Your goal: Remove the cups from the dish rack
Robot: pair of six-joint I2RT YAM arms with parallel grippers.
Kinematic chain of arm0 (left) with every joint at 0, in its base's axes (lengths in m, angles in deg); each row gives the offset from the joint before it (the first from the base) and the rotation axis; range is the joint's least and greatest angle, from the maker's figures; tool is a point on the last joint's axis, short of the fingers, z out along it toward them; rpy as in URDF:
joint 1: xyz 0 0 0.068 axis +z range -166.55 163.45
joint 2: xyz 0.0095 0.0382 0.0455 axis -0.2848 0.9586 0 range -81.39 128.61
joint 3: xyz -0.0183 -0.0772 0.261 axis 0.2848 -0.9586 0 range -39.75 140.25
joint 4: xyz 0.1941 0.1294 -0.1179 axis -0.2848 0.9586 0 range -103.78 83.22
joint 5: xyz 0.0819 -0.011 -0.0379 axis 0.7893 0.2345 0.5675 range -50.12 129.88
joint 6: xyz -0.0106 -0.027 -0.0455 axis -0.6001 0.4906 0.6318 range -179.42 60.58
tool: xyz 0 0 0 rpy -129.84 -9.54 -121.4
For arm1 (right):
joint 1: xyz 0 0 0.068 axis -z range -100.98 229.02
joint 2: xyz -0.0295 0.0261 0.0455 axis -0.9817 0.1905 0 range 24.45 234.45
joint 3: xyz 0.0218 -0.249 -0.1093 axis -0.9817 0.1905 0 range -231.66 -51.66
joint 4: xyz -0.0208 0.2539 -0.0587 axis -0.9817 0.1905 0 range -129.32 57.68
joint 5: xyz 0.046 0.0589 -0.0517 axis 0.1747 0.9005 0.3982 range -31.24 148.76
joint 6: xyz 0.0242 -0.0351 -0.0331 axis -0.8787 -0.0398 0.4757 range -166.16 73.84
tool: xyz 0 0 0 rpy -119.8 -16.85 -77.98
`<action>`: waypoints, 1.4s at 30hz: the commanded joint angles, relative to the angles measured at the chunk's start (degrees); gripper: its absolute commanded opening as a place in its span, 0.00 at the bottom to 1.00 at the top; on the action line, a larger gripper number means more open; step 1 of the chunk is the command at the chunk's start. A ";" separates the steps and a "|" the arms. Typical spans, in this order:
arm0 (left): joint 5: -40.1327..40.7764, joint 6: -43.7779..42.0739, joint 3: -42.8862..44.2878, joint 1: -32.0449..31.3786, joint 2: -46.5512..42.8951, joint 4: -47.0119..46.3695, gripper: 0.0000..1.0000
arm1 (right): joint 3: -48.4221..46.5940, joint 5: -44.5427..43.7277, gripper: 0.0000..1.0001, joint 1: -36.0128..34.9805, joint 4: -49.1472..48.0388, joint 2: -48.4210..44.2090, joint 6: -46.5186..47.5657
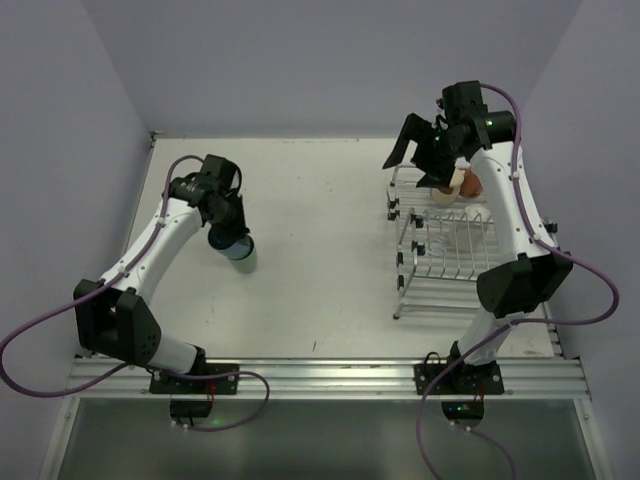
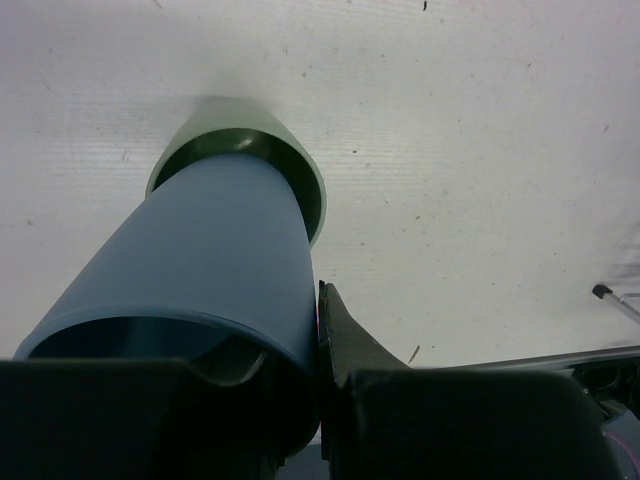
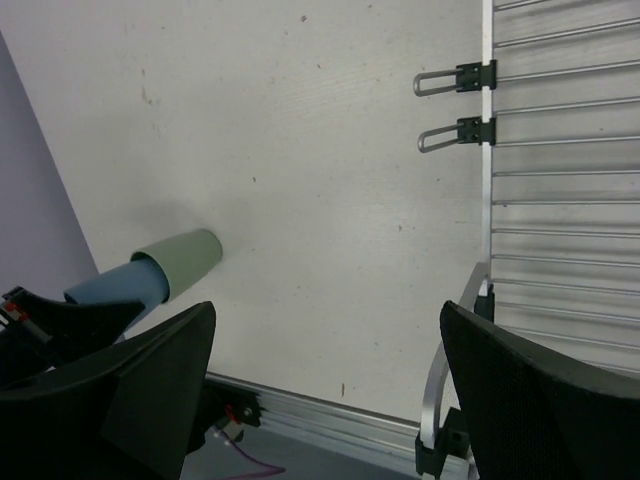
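left jaws pinch blue cup (image 2: 190,260) | nested in green cup (image 2: 230,115)

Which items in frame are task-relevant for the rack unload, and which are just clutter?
Job: dish rack; salmon-pink cup and pale cup in it; blue cup nested in green cup, held by left end effector; right end effector, open near the rack's far edge.
Not job: purple cables; aluminium base rail.

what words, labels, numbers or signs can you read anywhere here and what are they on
None: no word, label, number or sign can be read in any view. The blue cup, the green cup and the dish rack show no markings.
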 commanded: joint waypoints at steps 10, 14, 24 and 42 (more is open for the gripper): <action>1.22 -3.13 -1.17 -1.15 2.23 -2.31 0.26 | -2.79 -21.65 0.95 3.88 6.62 -1.10 0.73; 1.13 -3.39 -1.17 -1.24 2.84 -3.54 0.40 | -2.95 -26.21 0.95 5.91 8.63 -0.40 0.73; -0.36 -4.10 -0.65 -1.24 1.97 -8.99 0.58 | -3.38 -29.91 0.96 12.76 14.95 -0.14 -4.00; -0.19 -4.80 1.20 -1.24 0.65 -11.02 0.69 | 6.18 -27.02 0.99 18.57 17.69 0.21 -21.41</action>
